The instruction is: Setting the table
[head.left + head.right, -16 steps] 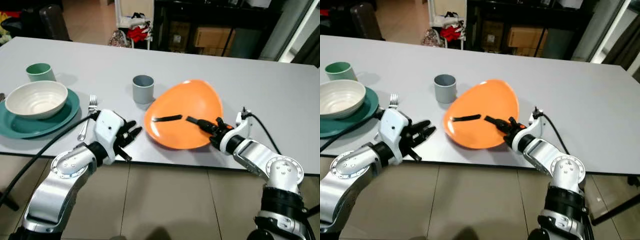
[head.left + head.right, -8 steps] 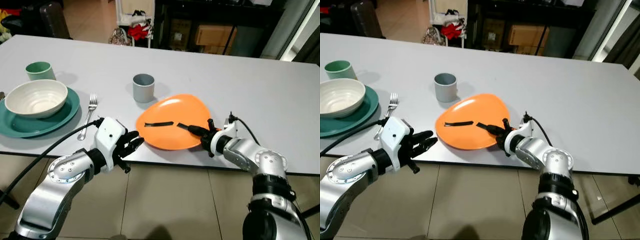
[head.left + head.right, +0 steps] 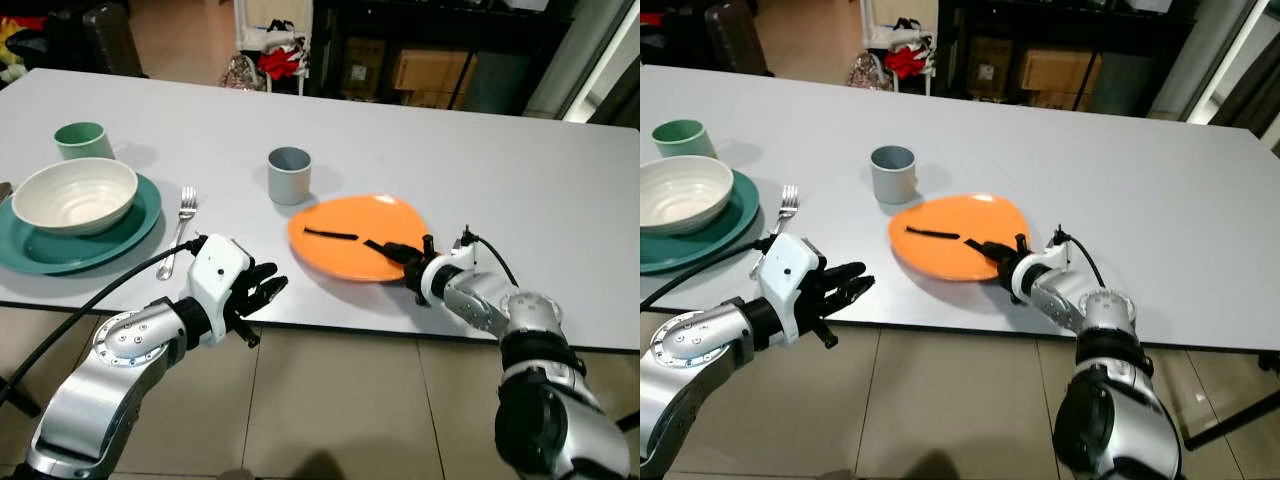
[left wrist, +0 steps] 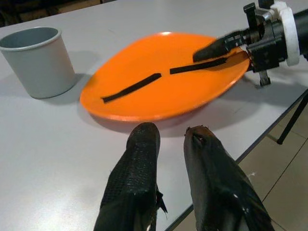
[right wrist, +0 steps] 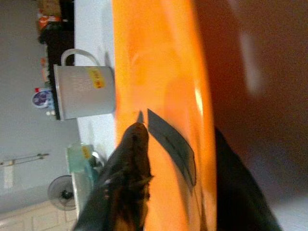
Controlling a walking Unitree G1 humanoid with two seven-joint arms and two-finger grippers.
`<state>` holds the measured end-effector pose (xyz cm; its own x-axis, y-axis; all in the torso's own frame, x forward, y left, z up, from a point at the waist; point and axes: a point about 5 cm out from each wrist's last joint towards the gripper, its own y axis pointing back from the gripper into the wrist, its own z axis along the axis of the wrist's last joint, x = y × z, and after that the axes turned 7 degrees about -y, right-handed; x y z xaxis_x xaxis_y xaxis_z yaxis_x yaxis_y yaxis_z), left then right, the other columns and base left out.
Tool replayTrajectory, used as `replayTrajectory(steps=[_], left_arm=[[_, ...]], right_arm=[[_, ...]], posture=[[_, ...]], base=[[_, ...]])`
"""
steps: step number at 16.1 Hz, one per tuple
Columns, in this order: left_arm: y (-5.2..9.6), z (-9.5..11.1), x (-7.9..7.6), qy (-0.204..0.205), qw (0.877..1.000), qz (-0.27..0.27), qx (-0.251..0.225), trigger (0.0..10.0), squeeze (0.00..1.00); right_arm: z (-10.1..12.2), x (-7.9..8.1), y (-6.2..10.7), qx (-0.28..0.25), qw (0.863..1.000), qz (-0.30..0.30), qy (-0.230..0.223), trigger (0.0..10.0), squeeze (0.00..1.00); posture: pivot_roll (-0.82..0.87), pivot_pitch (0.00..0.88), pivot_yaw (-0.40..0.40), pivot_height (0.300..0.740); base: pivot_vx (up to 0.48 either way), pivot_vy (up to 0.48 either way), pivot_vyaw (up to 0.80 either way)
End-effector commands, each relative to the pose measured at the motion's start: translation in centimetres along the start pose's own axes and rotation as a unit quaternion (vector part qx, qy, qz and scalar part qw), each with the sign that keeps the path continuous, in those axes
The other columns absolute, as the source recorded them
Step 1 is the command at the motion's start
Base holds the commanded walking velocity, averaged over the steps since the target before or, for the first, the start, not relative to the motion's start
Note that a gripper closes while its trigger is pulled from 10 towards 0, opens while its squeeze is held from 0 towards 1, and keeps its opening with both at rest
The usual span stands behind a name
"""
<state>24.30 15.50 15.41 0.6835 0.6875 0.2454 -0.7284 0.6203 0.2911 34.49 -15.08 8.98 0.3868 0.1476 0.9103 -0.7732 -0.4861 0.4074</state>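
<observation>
Orange plate (image 3: 352,238) pinched at its rim by right end effector (image 3: 408,258), forearm level.

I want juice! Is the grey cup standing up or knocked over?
Standing up. The grey cup sits on its base on the table beside the orange plate, its open mouth facing up.
</observation>
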Motion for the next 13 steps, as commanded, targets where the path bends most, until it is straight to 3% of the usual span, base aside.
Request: replayTrajectory(steps=[1, 4, 6, 10, 13], left_arm=[[0.0, 0.4, -0.1, -0.009, 1.0, -0.002, -0.004, 10.0, 0.0], [0.0, 0.4, 0.2, -0.011, 1.0, 0.006, -0.004, 10.0, 0.0], [0.1, 0.4, 0.3, -0.01, 1.0, 0.009, -0.004, 10.0, 0.0], [0.2, 0.2, 0.2, -0.008, 1.0, 0.012, -0.003, 10.0, 0.0], [-0.1, 0.2, 0.1, -0.001, 1.0, 0.013, -0.009, 10.0, 0.0]], right_arm=[[0.2, 1.0, -0.1, 0.007, 1.0, 0.016, 0.023, 10.0, 1.0], [0.1, 0.5, -0.4, 0.005, 0.995, -0.024, 0.096, 10.0, 1.0], [0.4, 0.3, -0.1, 0.005, 0.995, -0.028, 0.092, 10.0, 1.0], [0.7, -0.6, 1.6, 0.018, 0.988, -0.043, 0.149, 10.0, 1.0], [0.5, -0.5, 4.4, 0.014, 0.981, -0.035, 0.19, 10.0, 1.0]], posture=[[0.1, 0.0, -0.061, 0.74], [0.11, 0.0, -0.069, 0.74], [0.11, 0.0, -0.073, 0.74], [0.1, 0.0, -0.074, 0.74], [0.09, 0.0, -0.067, 0.74]], base=[[0.0, 0.0, 0.0], [0.0, 0.0, 0.0], [0.0, 0.0, 0.0], [0.0, 0.0, 0.0], [0.0, 0.0, 0.0]])
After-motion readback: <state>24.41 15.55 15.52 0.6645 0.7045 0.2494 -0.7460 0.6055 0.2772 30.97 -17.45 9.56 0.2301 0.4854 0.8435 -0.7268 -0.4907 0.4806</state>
